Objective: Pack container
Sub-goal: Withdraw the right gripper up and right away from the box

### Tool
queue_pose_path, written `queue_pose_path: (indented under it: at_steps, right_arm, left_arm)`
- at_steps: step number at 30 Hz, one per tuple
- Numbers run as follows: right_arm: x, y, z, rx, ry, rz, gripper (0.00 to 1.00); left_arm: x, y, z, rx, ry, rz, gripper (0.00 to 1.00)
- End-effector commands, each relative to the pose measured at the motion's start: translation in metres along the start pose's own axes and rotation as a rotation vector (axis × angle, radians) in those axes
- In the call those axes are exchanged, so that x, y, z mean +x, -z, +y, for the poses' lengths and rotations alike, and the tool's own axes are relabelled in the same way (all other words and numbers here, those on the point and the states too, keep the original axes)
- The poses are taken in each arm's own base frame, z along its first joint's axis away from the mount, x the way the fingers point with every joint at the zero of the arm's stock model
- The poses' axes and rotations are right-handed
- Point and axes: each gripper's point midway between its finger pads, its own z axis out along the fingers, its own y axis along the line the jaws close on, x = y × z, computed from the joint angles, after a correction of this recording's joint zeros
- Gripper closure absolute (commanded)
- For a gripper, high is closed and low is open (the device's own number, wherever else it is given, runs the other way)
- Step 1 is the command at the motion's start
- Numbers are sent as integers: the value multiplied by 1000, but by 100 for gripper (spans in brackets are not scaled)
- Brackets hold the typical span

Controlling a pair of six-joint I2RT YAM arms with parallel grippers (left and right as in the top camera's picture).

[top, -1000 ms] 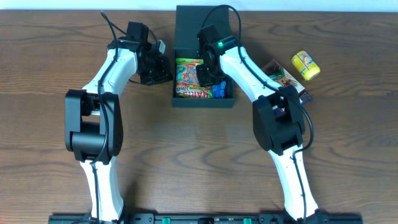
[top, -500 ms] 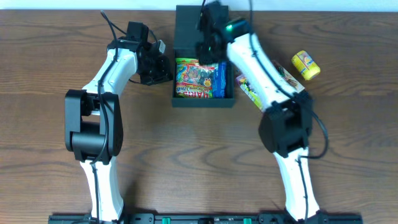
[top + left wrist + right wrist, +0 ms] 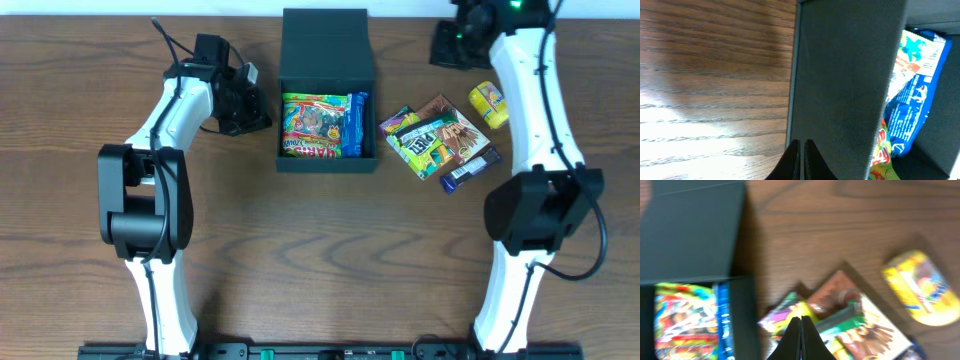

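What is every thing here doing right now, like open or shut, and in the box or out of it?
container: open, partly filled.
lid: folded back flat.
colourful packet: lying inside the container.
blue packet: inside the container, beside the colourful packet.
pile of packets: out on the table, overlapping.
yellow packet: out on the table, alone.
left gripper: shut, empty, by the container's outer wall.
right gripper: shut, empty, over the pile of packets.
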Motion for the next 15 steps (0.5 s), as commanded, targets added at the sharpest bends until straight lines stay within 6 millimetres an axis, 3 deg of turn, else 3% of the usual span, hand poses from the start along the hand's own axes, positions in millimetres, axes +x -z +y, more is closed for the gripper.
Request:
queue_pose_path:
  at_steps: [1, 7, 12, 15]
  right_arm:
    - [5, -9, -20, 60, -35, 27, 99]
    - [23, -18, -65, 227, -34, 107, 99]
    - [32, -27, -79, 237, 80, 174, 99]
    - [33, -31, -92, 243, 58, 186, 99]
  left_arm:
    - [3, -5, 7, -2, 28, 16, 94]
    - [3, -5, 7, -2, 28, 16, 94]
    - [2, -5, 7, -2, 28, 16, 94]
    - [3, -4, 7, -3, 32, 19, 94]
